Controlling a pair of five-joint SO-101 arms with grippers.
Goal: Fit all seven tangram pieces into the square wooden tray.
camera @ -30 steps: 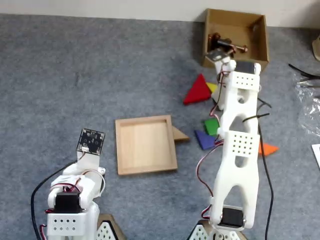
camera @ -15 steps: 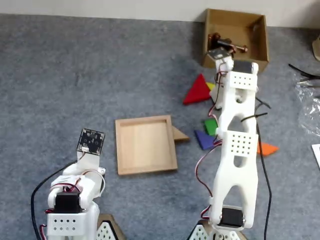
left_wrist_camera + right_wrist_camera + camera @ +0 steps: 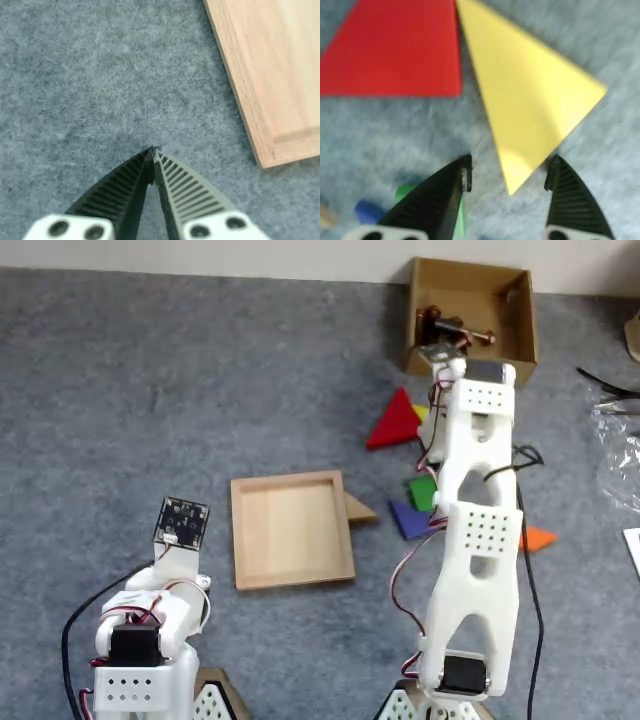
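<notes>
At the near left, the left end effector is held over the grey felt of the tabletop, with its jaws pressed together and nothing between them. Just beside it, a corner of the square wooden tray is seen. The tray lies flat near the middle of the tabletop, and its inside shows bare wood. A plain wooden triangle is placed against the tray's right side. A little further to the right, a blue piece and a green piece are found close together, both partly covered by the right arm, which is stretched out above them. On the other side of this arm, an orange piece is seen on the felt. Further away, a red triangle and a yellow triangle lie side by side, almost touching along one edge. The right end effector is lowered over them with its jaws spread apart, and one corner of the yellow triangle is framed between them; whether the corner is touched cannot be told. At the far edge a cardboard box is set, with some metal parts inside
</notes>
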